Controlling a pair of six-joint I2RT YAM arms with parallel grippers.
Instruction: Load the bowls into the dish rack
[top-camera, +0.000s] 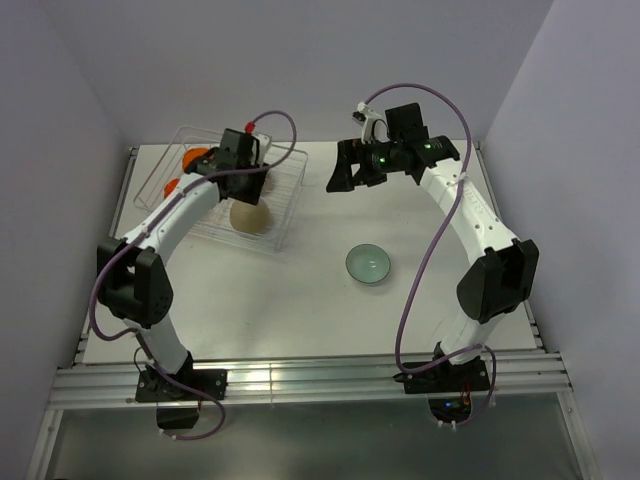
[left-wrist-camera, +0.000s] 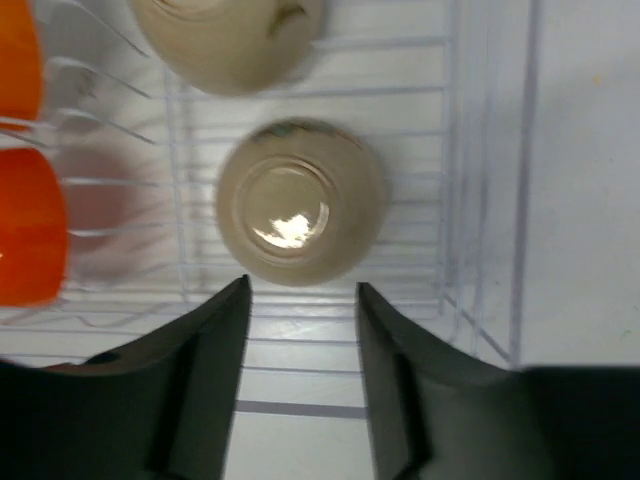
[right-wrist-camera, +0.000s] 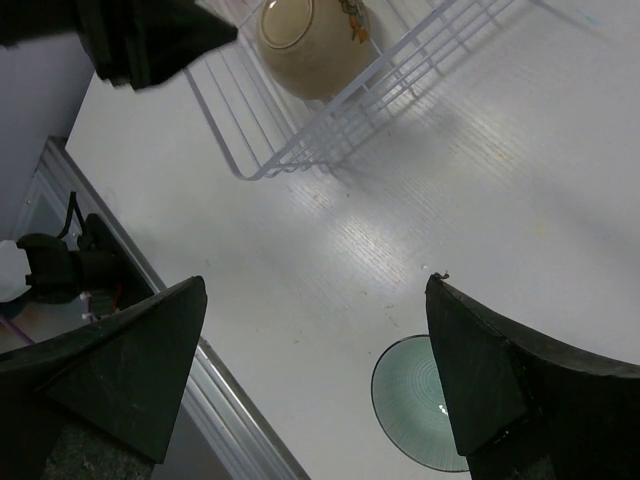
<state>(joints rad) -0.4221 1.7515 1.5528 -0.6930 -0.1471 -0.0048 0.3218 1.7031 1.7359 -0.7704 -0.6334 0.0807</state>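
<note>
The dish rack (top-camera: 287, 205) stands at the back left, a clear tray with white wires. A cream bowl (top-camera: 250, 216) lies upside down in it. In the left wrist view this bowl (left-wrist-camera: 300, 205) sits just ahead of my left gripper (left-wrist-camera: 303, 287), which is open and empty above the rack wires (left-wrist-camera: 400, 210). A second cream bowl (left-wrist-camera: 230, 40) lies beyond it. An orange bowl (top-camera: 195, 158) sits at the rack's left end. The teal bowl (top-camera: 368, 264) sits upright on the table. My right gripper (top-camera: 350, 175) hangs open and empty high above the table, right of the rack.
The right wrist view shows the teal bowl (right-wrist-camera: 415, 420) below, the rack's near corner (right-wrist-camera: 290, 150) and the table's front rail (right-wrist-camera: 200, 390). Walls close the table on the back and both sides.
</note>
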